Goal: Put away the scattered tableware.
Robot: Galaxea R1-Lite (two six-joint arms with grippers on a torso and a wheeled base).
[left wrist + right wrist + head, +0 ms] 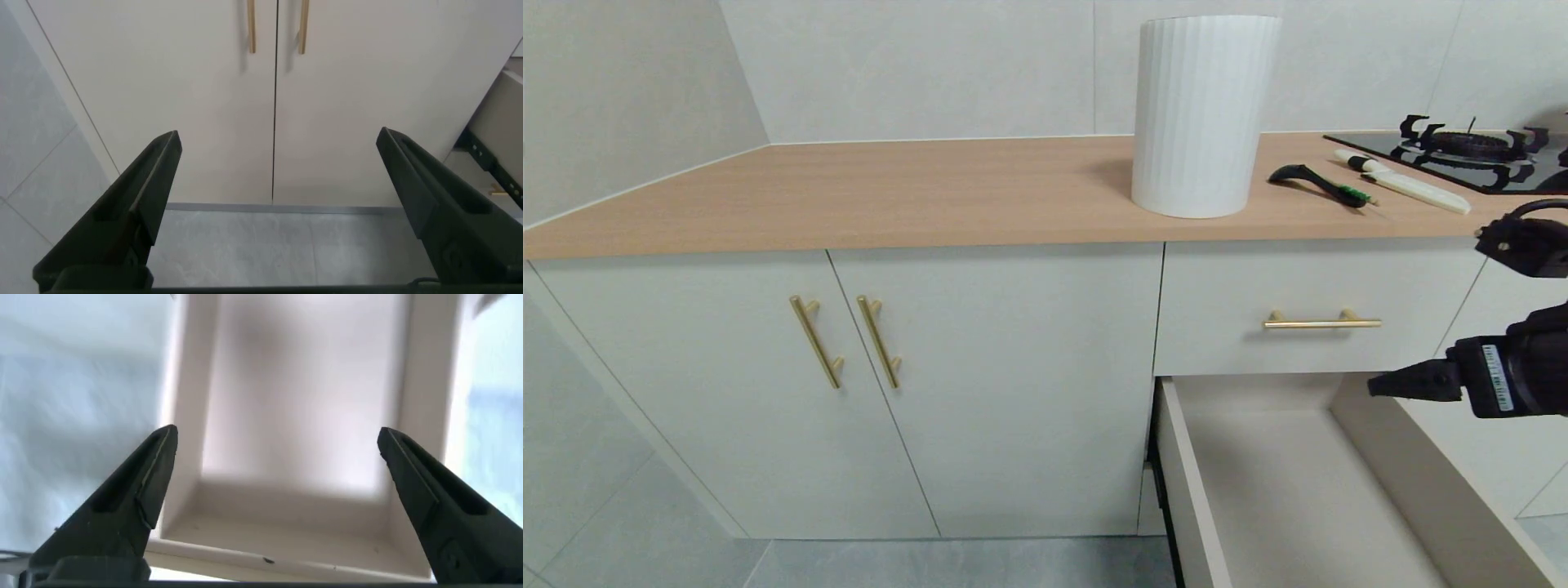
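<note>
Under the white ribbed container (1196,122) we see one wooden counter (890,196); the container stands upright near its front edge. Below and left of the container are two shut cupboard doors (768,392), each with one gold handle (815,341). Below and right of it are two drawers: a shut drawer (1225,294) with a gold bar (1321,322), and beneath that an open drawer (1184,482), pulled out.

Our right claw (276,437) hangs over the open drawer, low and right of the container, with its fingers spread wide and holding nothing. Our left claw (278,137) is likewise spread wide and empty, and it faces the foot of the cupboard doors and the floor.

Just right of the container we count two utensils lying flat on the counter, side by side but apart: a white knife (1417,192) and a black-handled tool (1319,186). Both have their long axes running from back-left to front-right. The tool's curved black end lies nearest the container and its green end points away.
</note>
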